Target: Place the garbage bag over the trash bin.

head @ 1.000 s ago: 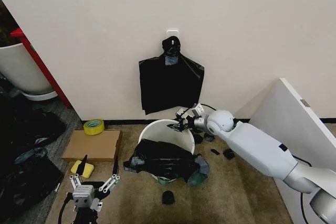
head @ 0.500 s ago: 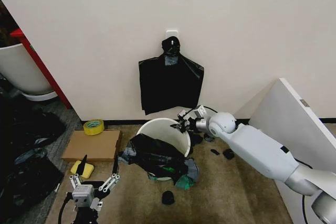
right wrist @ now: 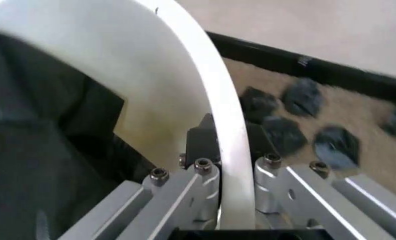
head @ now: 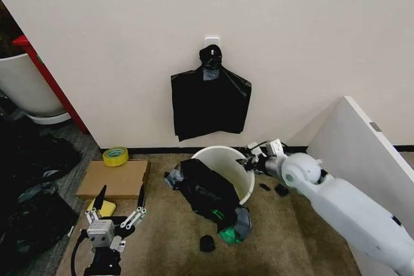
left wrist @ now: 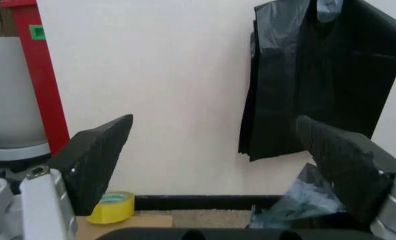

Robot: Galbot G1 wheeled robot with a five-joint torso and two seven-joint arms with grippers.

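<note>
The trash bin (head: 223, 155), a cream-white bucket, leans tilted on the carpet below the wall. The garbage bag (head: 206, 192), black and crinkled, drapes over its near rim and spills down onto the floor. My right gripper (head: 250, 161) is at the bin's right rim and is shut on it. In the right wrist view the white rim (right wrist: 208, 95) runs between the fingers of that gripper (right wrist: 230, 150), with the bag (right wrist: 38, 150) dark inside the bin. My left gripper (head: 114, 219) hangs open low at the near left, apart from the bin; its wrist view shows the open gripper (left wrist: 218, 170) holding nothing.
A flat black bag bundle (head: 210, 98) hangs on the wall above the bin. Yellow tape roll (head: 116, 156), cardboard (head: 113, 179) and a yellow sponge (head: 105, 208) lie at the left. Small black lumps (head: 207, 244) dot the carpet. A white panel (head: 362, 153) leans at the right.
My right gripper has pulled the rim to the right, and the bin has tipped and shifted with it. The bag has slid lower down the bin's near side toward the floor.
</note>
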